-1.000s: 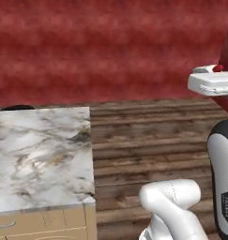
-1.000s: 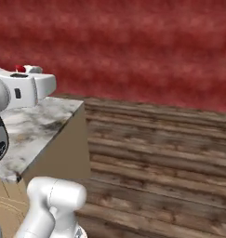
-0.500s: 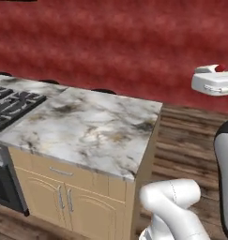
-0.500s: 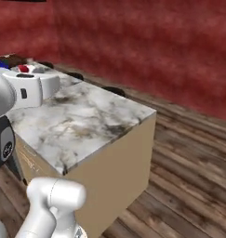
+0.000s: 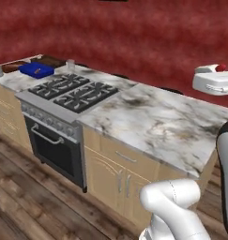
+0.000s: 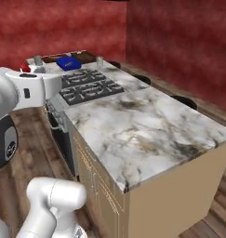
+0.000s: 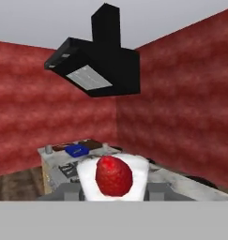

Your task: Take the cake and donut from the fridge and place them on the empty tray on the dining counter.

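You're in the carry step: the gripper (image 7: 114, 193) pinches the cake (image 7: 113, 178), white wedge with red topping, held up at the hand. The dining counter (image 5: 153, 117) lies ahead; the tray (image 5: 49, 60) sits at its far end, beyond the stove (image 5: 73, 91), beside the blue dish (image 5: 36, 70). Next, I judge: get closer to that end, then lower onto the tray.

Near half of the white-grey marbled stone dining counter (image 5: 157, 119) lies bare, free w/ room to pass. Far end is crowded: black gas stove grates (image 5: 75, 90), blue rectangular dish (image 5: 36, 70), dark brown wooden tray (image 5: 50, 61). Black range hood (image 7: 99, 65) hangs overhead above the stove.
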Robot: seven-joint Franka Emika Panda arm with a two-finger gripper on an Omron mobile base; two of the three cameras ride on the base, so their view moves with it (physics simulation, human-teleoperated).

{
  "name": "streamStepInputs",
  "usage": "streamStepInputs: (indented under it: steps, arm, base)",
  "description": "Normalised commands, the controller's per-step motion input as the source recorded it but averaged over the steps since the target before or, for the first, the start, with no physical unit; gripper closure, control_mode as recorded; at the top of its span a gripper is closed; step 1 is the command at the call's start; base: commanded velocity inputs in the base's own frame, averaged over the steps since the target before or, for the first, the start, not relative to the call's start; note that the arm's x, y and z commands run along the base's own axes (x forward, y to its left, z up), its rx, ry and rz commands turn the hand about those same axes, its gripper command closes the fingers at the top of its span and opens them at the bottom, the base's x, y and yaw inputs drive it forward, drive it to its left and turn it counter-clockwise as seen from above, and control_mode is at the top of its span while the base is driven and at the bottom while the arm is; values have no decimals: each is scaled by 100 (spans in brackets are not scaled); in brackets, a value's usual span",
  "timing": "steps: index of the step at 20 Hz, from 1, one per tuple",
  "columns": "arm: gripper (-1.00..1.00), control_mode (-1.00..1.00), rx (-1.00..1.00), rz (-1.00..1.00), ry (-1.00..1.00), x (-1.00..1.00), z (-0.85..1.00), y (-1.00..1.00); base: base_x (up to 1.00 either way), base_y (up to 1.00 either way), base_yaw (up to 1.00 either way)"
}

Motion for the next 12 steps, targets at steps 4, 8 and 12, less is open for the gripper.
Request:
streamStepInputs:
  steps: [4,8,12]
  arm:
    - [100,100,0,0,0,0,0,0]
    - [100,100,0,0,0,0,0,0]
    - [100,100,0,0,0,0,0,0]
  base:
    - [10,100,3]
    - [18,56,2]
    - [55,100,-4]
